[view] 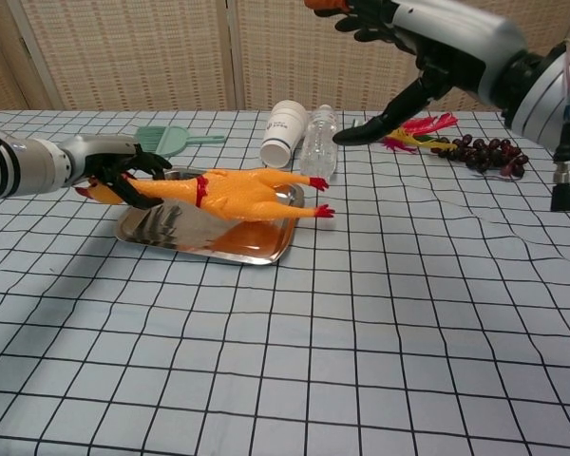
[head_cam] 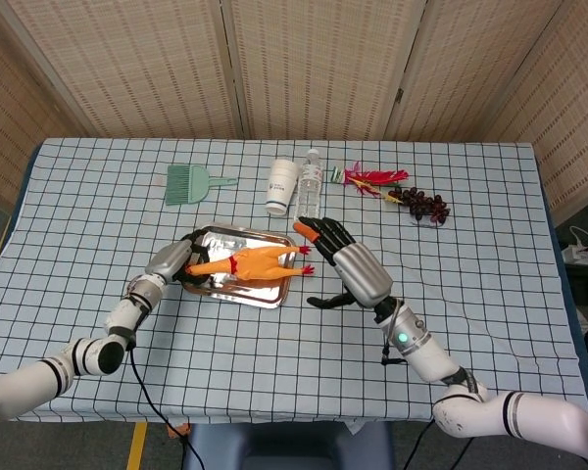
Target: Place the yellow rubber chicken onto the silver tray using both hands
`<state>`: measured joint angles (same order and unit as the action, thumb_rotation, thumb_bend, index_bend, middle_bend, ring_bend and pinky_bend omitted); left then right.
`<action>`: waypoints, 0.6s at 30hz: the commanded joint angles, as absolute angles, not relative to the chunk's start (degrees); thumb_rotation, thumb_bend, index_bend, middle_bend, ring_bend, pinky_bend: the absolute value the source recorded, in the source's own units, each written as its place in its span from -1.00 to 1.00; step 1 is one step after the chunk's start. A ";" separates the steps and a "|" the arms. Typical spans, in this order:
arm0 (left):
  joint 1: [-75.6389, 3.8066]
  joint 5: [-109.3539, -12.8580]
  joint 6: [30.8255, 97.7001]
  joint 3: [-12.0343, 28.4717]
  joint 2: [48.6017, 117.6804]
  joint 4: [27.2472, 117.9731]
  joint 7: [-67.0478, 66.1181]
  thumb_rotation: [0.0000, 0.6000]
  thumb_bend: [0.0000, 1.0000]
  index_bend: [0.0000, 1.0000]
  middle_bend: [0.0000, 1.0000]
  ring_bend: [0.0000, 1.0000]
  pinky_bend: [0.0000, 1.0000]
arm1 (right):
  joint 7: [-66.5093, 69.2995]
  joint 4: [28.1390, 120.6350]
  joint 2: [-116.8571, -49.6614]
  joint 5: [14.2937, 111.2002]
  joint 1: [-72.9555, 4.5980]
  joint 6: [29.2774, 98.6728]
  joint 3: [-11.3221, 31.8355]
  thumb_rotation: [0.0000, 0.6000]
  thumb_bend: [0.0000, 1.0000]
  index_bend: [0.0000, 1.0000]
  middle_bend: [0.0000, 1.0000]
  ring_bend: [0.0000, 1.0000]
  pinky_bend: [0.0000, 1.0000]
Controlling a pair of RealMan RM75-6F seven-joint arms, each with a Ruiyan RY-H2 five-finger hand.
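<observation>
The yellow rubber chicken (head_cam: 251, 262) lies lengthwise over the silver tray (head_cam: 237, 234), its red feet poking past the tray's right rim. My left hand (head_cam: 175, 262) grips the chicken's neck at the tray's left end. In the chest view the chicken (view: 224, 193) hangs just above the tray (view: 198, 243); whether it touches is unclear. The left hand (view: 112, 167) wraps the neck beside the red beak. My right hand (head_cam: 347, 265) is raised to the right of the tray with fingers spread and holds nothing; it stays apart from the feet. That right hand (view: 437, 36) shows high in the chest view.
Behind the tray stand a white paper cup (head_cam: 282, 186) and a clear water bottle (head_cam: 311, 183). A green brush (head_cam: 188, 182) lies at the back left. Red and yellow feathers (head_cam: 372, 180) and dark grapes (head_cam: 426, 206) lie at the back right.
</observation>
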<state>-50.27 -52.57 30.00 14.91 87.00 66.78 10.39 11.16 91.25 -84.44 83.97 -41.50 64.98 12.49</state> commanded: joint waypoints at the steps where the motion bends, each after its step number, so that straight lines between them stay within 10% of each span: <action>1: -50.27 -53.56 31.02 15.34 87.49 66.48 10.85 1.00 -0.33 -1.00 -1.00 -1.00 -0.80 | 10.75 91.86 -84.00 84.11 -41.19 65.29 12.31 1.00 -0.90 -1.00 -1.00 -1.00 -1.00; 18: -55.62 -51.15 20.56 10.60 83.71 64.02 5.54 1.00 -0.35 -1.00 -1.00 -1.00 -0.91 | 11.84 93.41 -81.83 84.12 -40.19 66.18 12.57 1.00 -0.90 -1.00 -1.00 -1.00 -1.00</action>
<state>-53.31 -54.36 23.97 12.64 85.54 64.07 8.15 11.77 93.38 -81.89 84.12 -40.23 66.15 12.55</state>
